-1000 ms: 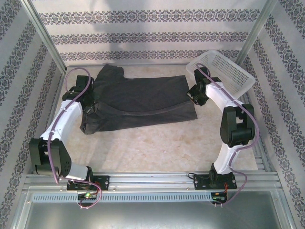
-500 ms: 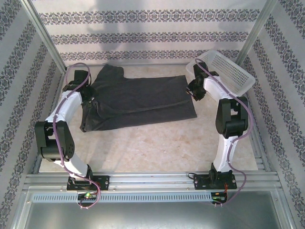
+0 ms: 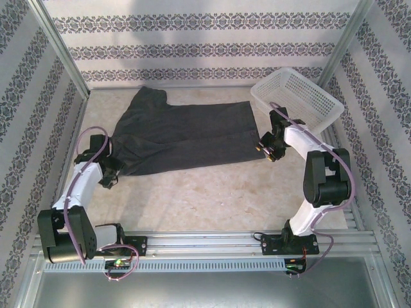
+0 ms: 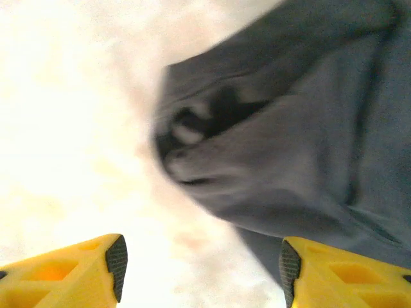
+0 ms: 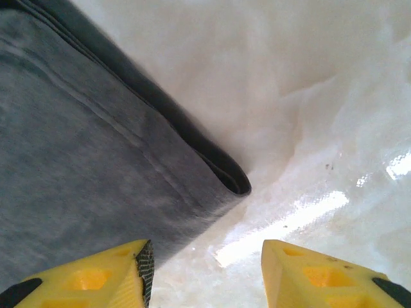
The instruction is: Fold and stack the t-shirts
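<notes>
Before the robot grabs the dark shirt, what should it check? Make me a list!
1. The left tool is open: ok, its yellow fingers are apart with nothing pinched.
2. The right tool is open: ok, nothing sits in its gap.
3. The right tool is lined up with a corner of the t-shirt: ok, the folded hem corner lies just ahead of it.
4. The cloth is flat by the left tool: not ok, it is bunched up there.
5. The basket is off the t-shirt: ok, it sits on the bare table beside the cloth.
</notes>
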Tool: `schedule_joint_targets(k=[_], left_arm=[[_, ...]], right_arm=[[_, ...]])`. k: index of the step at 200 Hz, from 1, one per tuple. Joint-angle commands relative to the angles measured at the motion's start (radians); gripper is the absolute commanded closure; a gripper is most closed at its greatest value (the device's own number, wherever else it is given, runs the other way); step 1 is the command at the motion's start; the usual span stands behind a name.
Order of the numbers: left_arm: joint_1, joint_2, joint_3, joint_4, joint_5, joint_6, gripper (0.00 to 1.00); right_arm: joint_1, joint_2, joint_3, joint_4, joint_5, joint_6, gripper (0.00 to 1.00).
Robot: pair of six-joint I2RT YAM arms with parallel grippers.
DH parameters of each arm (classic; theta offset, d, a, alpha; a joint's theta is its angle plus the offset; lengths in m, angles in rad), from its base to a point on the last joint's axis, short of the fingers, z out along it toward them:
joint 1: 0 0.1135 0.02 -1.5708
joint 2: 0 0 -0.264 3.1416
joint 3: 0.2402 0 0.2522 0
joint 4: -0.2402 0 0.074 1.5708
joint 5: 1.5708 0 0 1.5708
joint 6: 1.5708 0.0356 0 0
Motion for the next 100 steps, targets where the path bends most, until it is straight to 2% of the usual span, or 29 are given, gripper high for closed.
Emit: schedule_joint_targets(k=[1, 33, 100], left_arm=[[0.041, 0.010, -0.005, 0.105, 0.048, -0.034, 0.40], [0.053, 0.089, 0.023, 0.090, 0.047, -0.033, 0.49], [0.069, 0.102, 0.010, 0.118, 0.018, -0.003, 0.68]], right_arm=[[-0.015, 0.024, -0.014, 0.044, -0.037, -0.042, 0.52], [-0.028, 0.070, -0.027, 0.056, -0.047, -0.031, 0.52], [-0.031, 0.118, 0.007, 0.059, -0.049, -0.017, 0.55]])
